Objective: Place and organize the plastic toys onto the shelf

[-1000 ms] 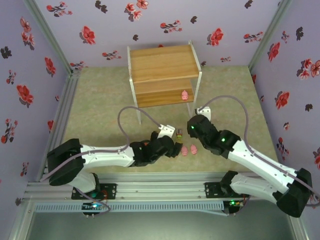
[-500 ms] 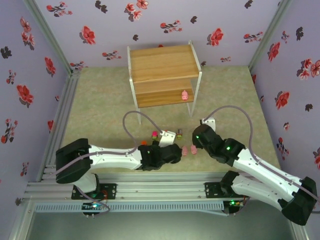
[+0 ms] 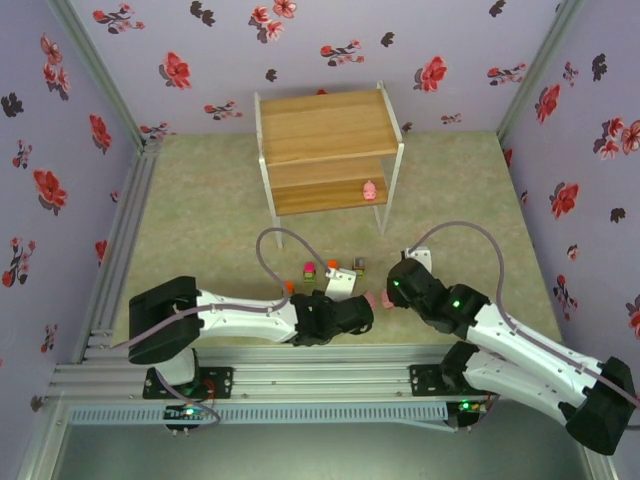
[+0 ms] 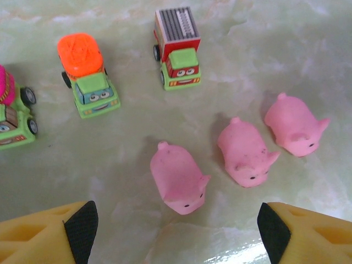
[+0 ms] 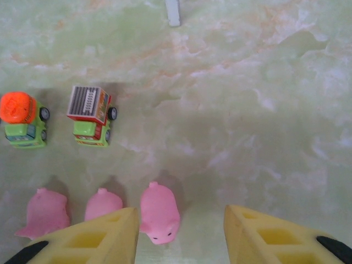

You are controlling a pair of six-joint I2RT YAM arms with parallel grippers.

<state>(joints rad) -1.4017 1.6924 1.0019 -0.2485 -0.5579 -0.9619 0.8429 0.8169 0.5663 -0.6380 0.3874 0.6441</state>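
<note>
Three pink pigs lie in a row on the table: the left pig [image 4: 180, 179], the middle pig [image 4: 246, 152] and the right pig [image 4: 293, 125]. My left gripper [image 4: 176, 234] hangs open just short of the left pig. My right gripper [image 5: 181, 242] is open over the right pig [image 5: 159, 212], which lies beside its left finger [image 5: 104, 236], untouched. Behind the pigs stand an orange-topped truck [image 4: 88, 77], a grey-topped truck [image 4: 177, 49] and a magenta-topped truck [image 4: 11, 115]. Another pig [image 3: 369, 189] sits on the lower board of the shelf [image 3: 325, 150].
The shelf's white front leg [image 5: 172, 12] stands on the table beyond the trucks. A second orange-topped truck [image 3: 289, 287] sits by my left forearm. Both arms crowd the near middle of the table; floral walls close in the sides and back.
My left arm has slid right and nearer along the front edge, uncovering the trucks. My right gripper has come down and nearer, over the pigs.
</note>
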